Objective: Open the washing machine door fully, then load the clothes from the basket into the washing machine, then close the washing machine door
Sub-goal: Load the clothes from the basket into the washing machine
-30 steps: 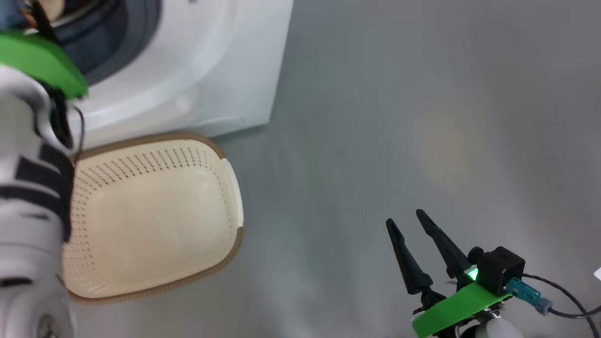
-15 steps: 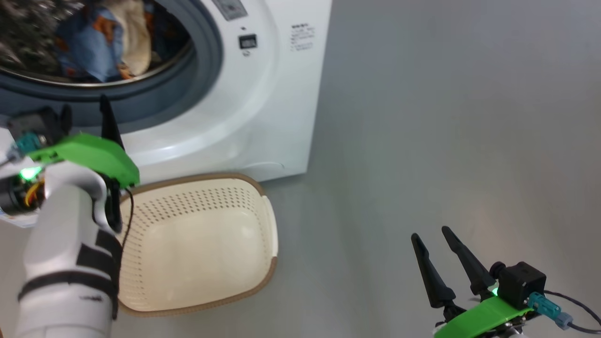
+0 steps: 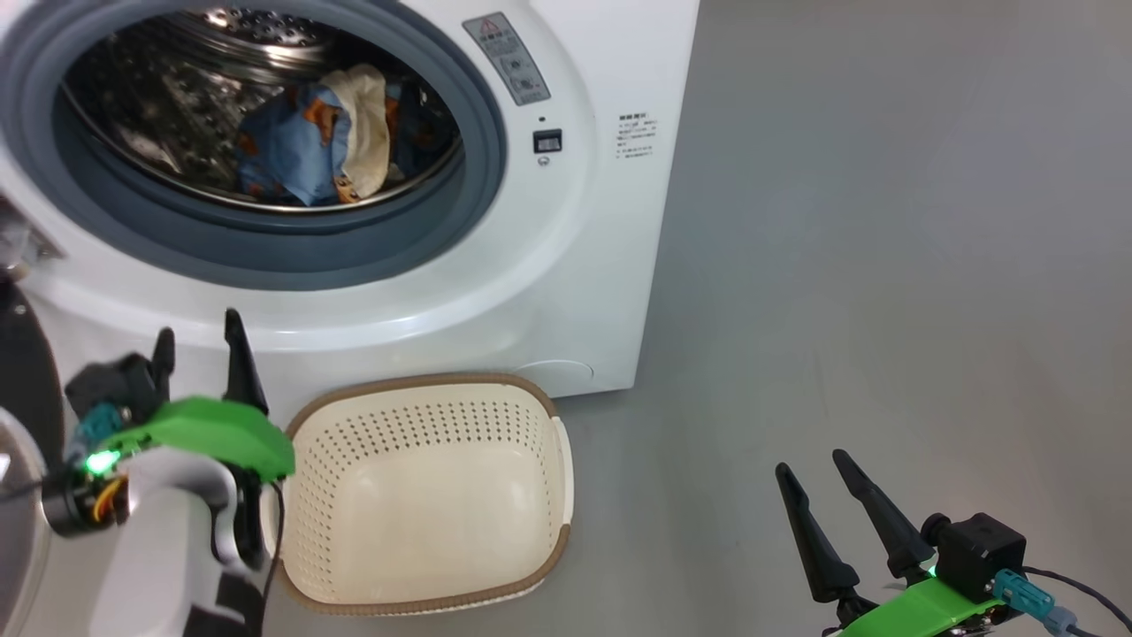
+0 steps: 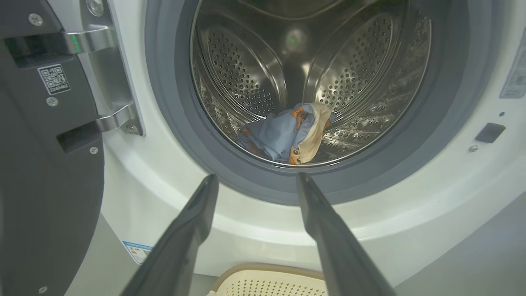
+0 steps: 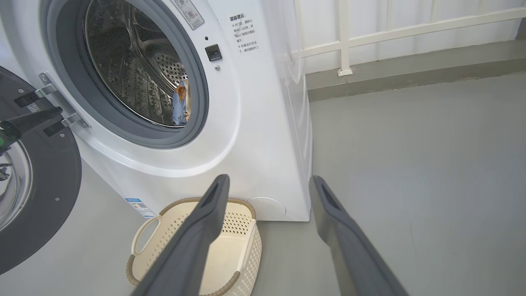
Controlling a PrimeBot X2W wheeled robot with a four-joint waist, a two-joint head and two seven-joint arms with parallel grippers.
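The clothes (image 3: 314, 146) lie inside the washing machine (image 3: 566, 265), its door (image 5: 53, 197) swung wide. The basket (image 3: 424, 385) sits on the floor just before it. The left pincer (image 3: 199, 354) and right pincer (image 3: 812, 469) both gape, holding nothing.

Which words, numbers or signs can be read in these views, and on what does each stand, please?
"2240462", last digits uncertain: white QR sticker on the round black washing machine door.
"温馨提示": printed on the large white front-loading washing machine; smaller lines beneath unreadable.
Grey warning-triangle sticker beside the drum opening: text blurred.
Blue label sticker low on the front: too small to read.
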